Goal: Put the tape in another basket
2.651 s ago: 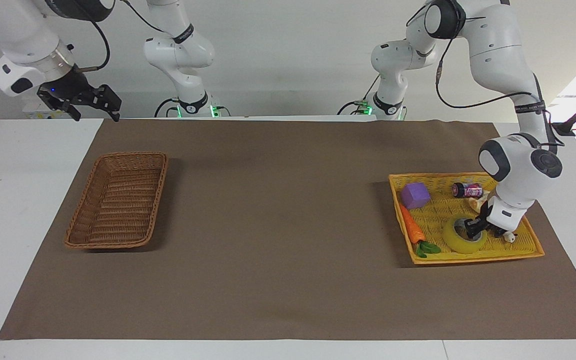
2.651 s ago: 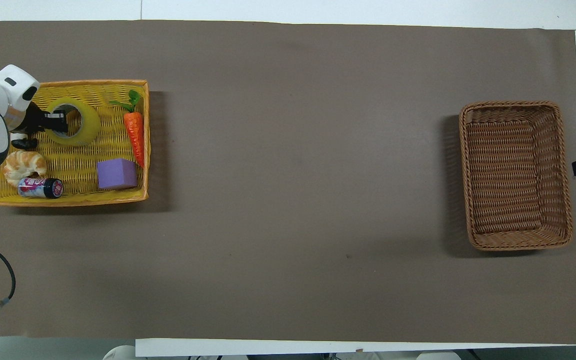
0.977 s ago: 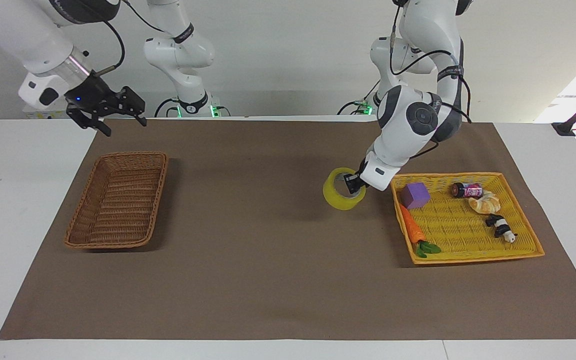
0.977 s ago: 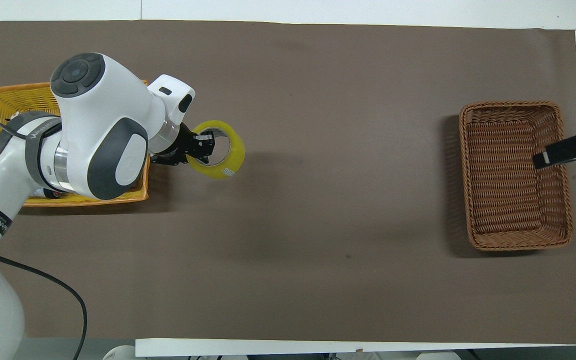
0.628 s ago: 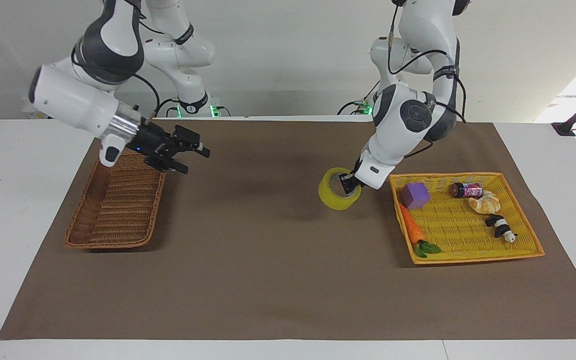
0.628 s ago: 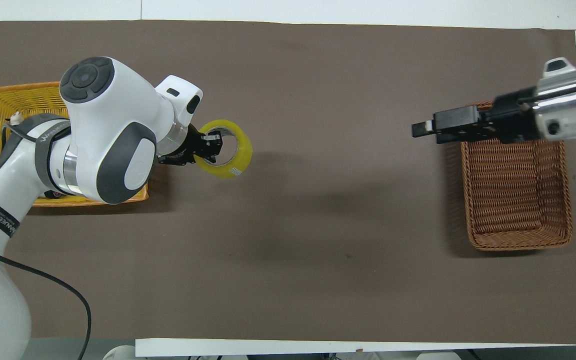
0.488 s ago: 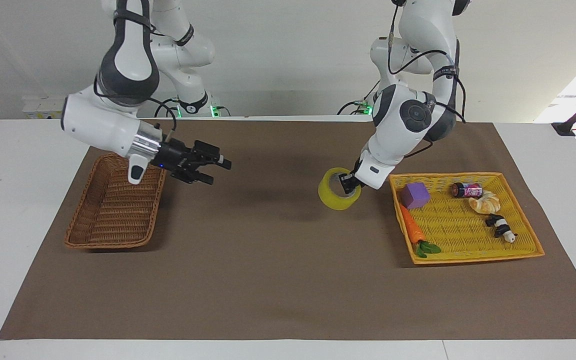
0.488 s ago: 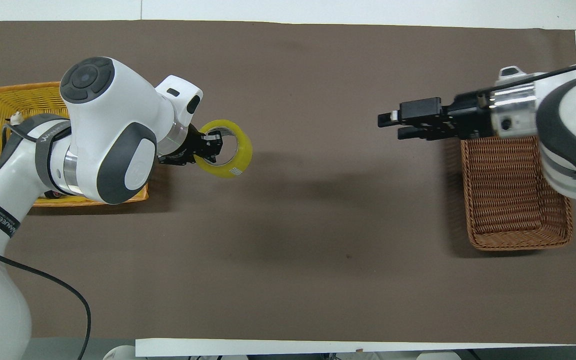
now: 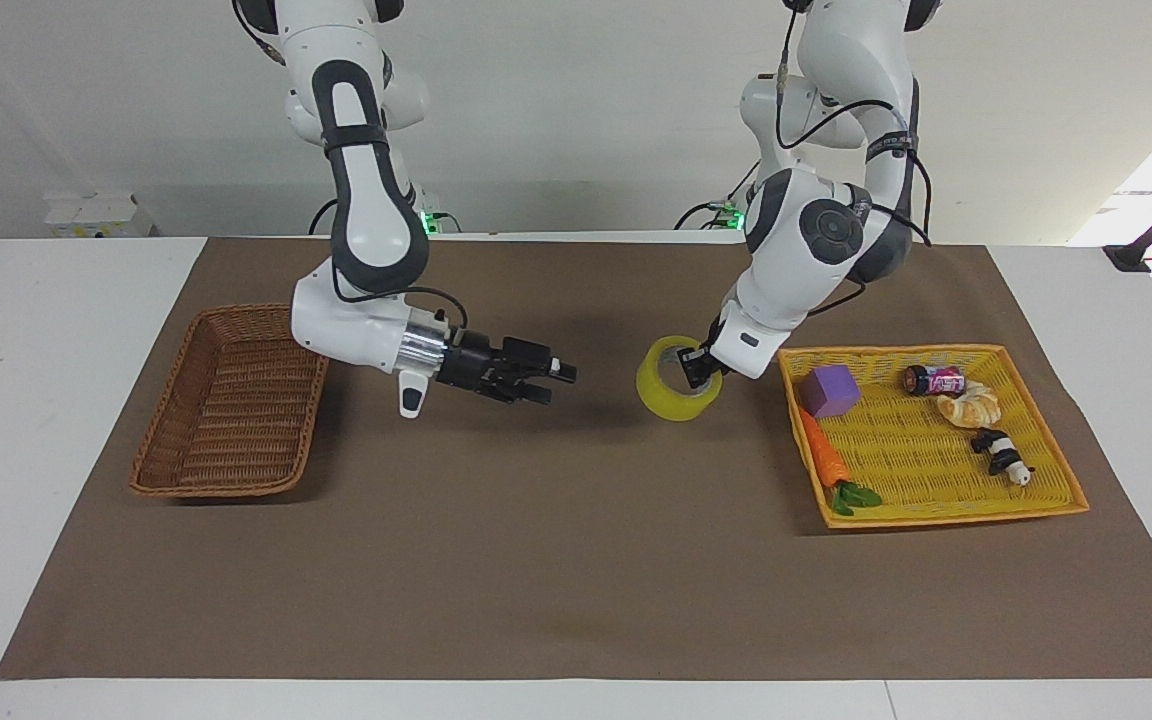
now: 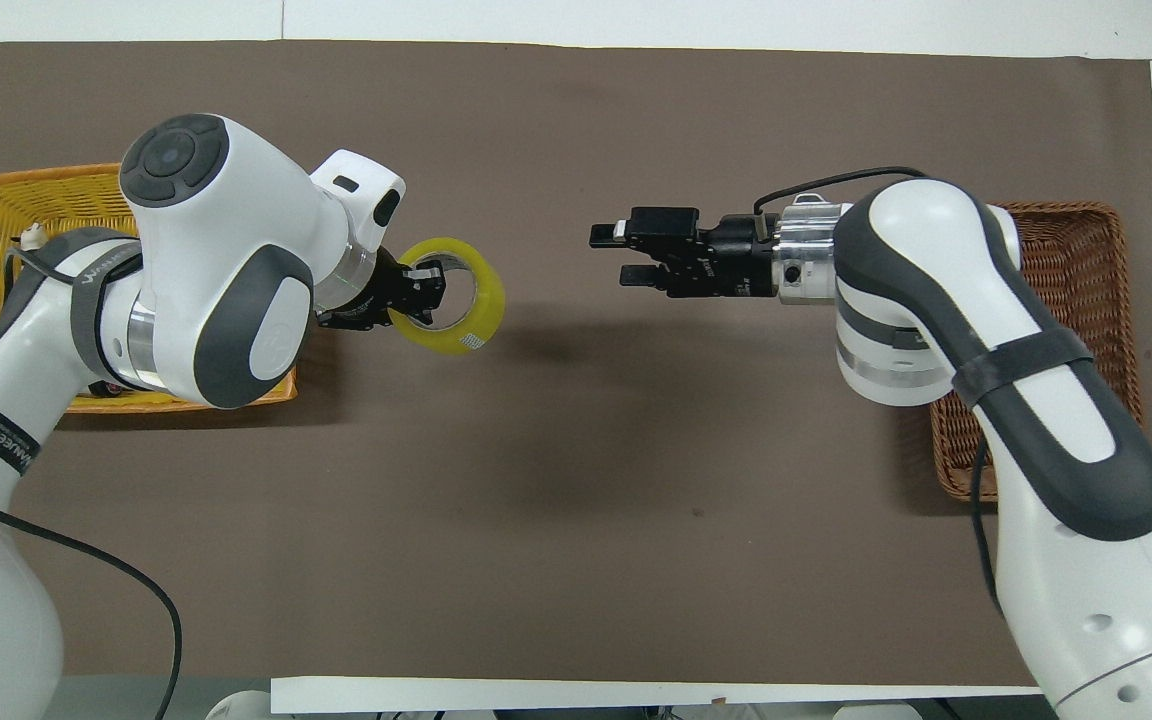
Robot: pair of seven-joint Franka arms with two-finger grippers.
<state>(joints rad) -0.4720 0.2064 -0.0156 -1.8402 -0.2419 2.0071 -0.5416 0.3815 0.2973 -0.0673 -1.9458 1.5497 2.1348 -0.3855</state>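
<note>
The tape [image 9: 671, 402] is a yellow roll held in the air over the brown mat, just beside the yellow tray. My left gripper [image 9: 698, 366] is shut on its rim, one finger inside the core; the overhead view shows the same grip [image 10: 421, 290] on the tape [image 10: 471, 322]. My right gripper [image 9: 558, 385] is open and empty over the middle of the mat. It points at the tape with a gap between them [image 10: 611, 255]. The brown wicker basket [image 9: 231, 405] sits empty toward the right arm's end, partly covered by the right arm from above [image 10: 1091, 285].
The yellow tray [image 9: 956, 515] toward the left arm's end holds a purple block [image 9: 830, 390], a carrot [image 9: 824, 458], a small can [image 9: 934, 380], a croissant [image 9: 971, 405] and a panda toy [image 9: 1001, 455]. The left arm covers most of the tray [image 10: 26, 185] from above.
My left gripper lifted the tape out of the yellow tray and now holds it almost still. My right gripper swung from the basket's end out over the mat toward the tape.
</note>
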